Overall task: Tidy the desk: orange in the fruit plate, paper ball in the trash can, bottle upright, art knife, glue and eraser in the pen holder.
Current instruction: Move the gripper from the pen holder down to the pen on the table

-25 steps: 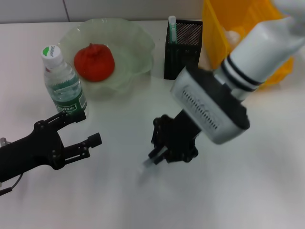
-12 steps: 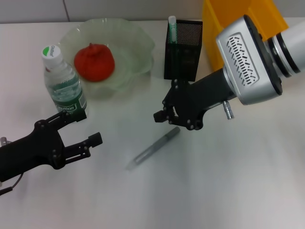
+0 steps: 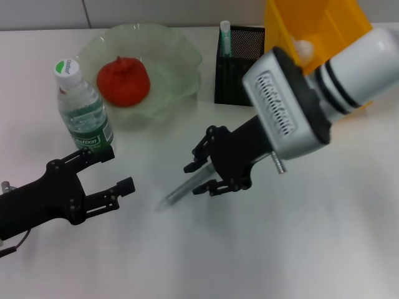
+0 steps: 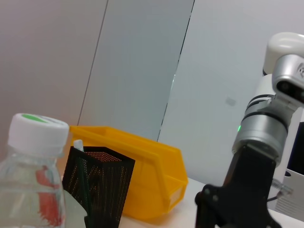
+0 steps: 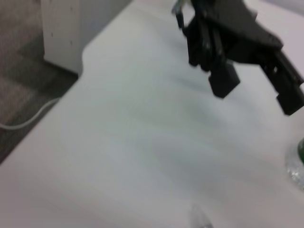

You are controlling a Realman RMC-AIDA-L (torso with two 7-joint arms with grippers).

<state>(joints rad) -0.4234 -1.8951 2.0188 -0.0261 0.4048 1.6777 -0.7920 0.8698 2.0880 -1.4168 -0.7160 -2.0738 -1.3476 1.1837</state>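
Head view: a white desk (image 3: pixel 324 249) fills the scene. At the back left sits a pale green, wavy-edged glass fruit plate (image 3: pixel 177 62) with a round red-orange orange (image 3: pixel 123 81) resting in it. Just beside the plate, toward the robot's left, a clear plastic water bottle with a white and green cap (image 3: pixel 81 106) stands upright. Right of the plate is a black mesh pen holder (image 3: pixel 240 65) with a white glue stick (image 3: pixel 225 38) standing in its left corner. Behind and right of the holder is a yellow plastic bin (image 3: pixel 324 31). Mid-desk, a slim silver-grey art knife (image 3: pixel 184 188) lies slanted on the surface. The black right gripper (image 3: pixel 202 177), on a white and silver arm, hangs low over the knife's upper end with its fingers spread to either side of it, not closed on it. The black left gripper (image 3: pixel 115 171) sits low at the near left, fingers apart and holding nothing, just in front of the bottle.

Left wrist view: the bottle's cap and clear shoulder (image 4: pixel 35 156) are close up, with the pen holder (image 4: pixel 97 185) and the yellow bin (image 4: pixel 142 175) behind, and the right arm's silver joint beyond.

Right wrist view: blurred desk surface (image 5: pixel 118 142), with the left gripper (image 5: pixel 247 71) farther off, fingers apart.
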